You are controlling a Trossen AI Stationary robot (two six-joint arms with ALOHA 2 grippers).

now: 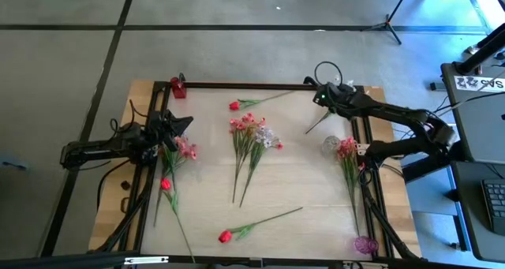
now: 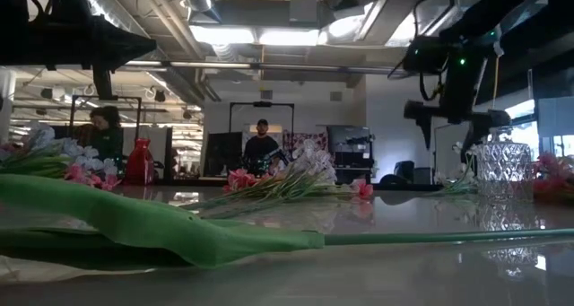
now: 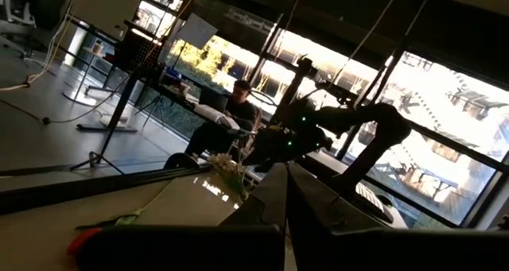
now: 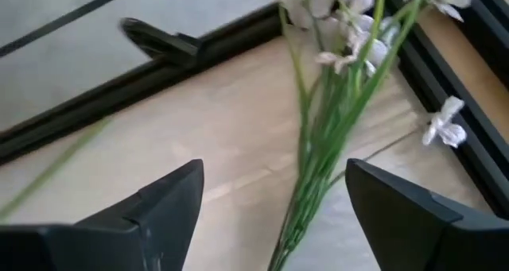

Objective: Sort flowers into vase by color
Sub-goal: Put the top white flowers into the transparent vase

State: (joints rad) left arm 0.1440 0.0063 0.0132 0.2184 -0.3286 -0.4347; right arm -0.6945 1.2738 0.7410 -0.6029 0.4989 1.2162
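Hovering over the far right corner of the table, right gripper point(image 4: 270, 215) has jaws spread wide, holding nothing. White spray point(image 4: 334, 104) runs between and ahead of the fingers, stems bundled toward the claw, blossoms farther out. Looks light, floppy and thin; probably best pinched low on the bunched stems, not the petals. Clear vase point(image 1: 331, 145) sits just below the claw. Left gripper point(image 1: 180, 125) is clamped shut, beside pink blossoms point(image 1: 186, 148); whether it grips a stem is hidden.
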